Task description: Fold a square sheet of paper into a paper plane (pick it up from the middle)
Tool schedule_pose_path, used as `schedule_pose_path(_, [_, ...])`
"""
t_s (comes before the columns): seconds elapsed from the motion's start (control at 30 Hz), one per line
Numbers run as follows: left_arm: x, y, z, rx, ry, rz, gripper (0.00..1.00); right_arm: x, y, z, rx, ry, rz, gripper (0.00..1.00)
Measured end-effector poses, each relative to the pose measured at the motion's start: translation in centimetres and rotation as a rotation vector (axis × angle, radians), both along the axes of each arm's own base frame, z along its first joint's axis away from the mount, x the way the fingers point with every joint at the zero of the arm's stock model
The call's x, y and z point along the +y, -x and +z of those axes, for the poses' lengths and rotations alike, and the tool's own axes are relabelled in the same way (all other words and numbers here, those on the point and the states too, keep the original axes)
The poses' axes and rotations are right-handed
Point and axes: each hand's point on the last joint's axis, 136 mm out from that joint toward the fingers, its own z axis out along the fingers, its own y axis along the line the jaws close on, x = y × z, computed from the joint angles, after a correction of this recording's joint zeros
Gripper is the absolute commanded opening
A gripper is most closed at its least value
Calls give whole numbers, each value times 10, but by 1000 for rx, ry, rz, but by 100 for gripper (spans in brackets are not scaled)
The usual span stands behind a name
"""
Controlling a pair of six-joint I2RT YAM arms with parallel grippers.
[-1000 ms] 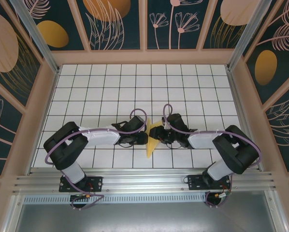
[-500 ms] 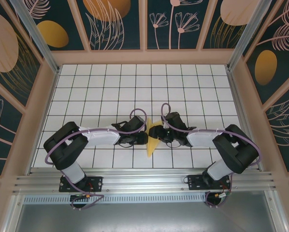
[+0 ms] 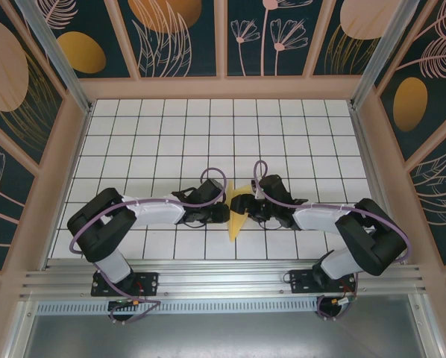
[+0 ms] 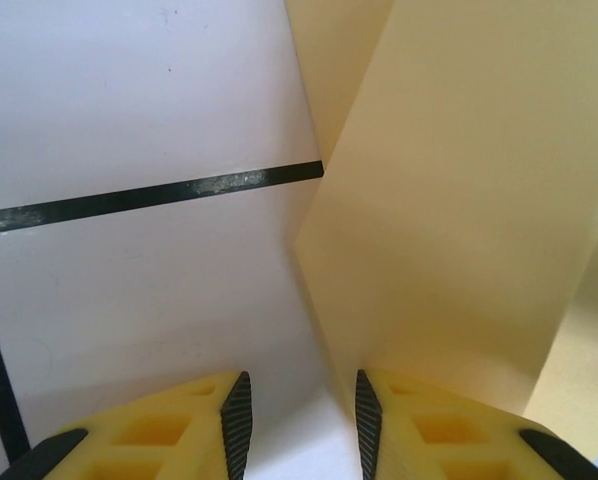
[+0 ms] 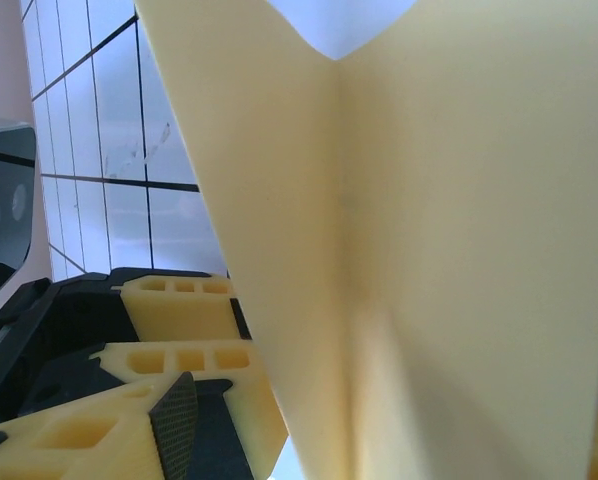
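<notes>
Top external: 1 square sheet of paper (image 3: 235,224), creased narrow, midway along the table's (image 3: 171,134) near edge, flanked by both grippers, likely to steady a fold. Left gripper (image 3: 223,215): fingers slightly parted beside the paper's edge, pinching nothing. Right gripper (image 3: 250,212): grip cannot be told.

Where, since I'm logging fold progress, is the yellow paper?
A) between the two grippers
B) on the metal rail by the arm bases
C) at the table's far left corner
A: the top view shows the yellow paper between the left gripper and the right gripper.
</notes>
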Motion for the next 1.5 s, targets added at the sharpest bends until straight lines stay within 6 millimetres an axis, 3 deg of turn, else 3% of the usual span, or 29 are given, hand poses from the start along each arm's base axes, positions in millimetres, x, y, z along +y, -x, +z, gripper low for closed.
schedule_pose_path(0.3, [-1, 1, 2, -16, 45, 12, 40, -1, -1, -2, 7, 3, 1, 58])
schedule_pose_path(0.67, [-5, 1, 5, -32, 97, 16, 43, -4, -2, -18, 17, 62, 16, 40])
schedule_pose_path(1.0, [-8, 2, 6, -31, 123, 20, 45, -3, -4, -19, -8, 93, 56, 20])
schedule_pose_path(1.13, [-1, 5, 14, -48, 135, 44, 48, -3, -6, -16, -24, 111, 71, 14])
schedule_pose_path(1.3, [14, -3, 40, -131, 161, 126, 53, -4, -14, -11, -50, 155, 70, 7])
schedule_pose_path(1.5, [43, -12, 64, -226, 154, 247, 56, -13, -25, 4, -100, 272, 39, 6])
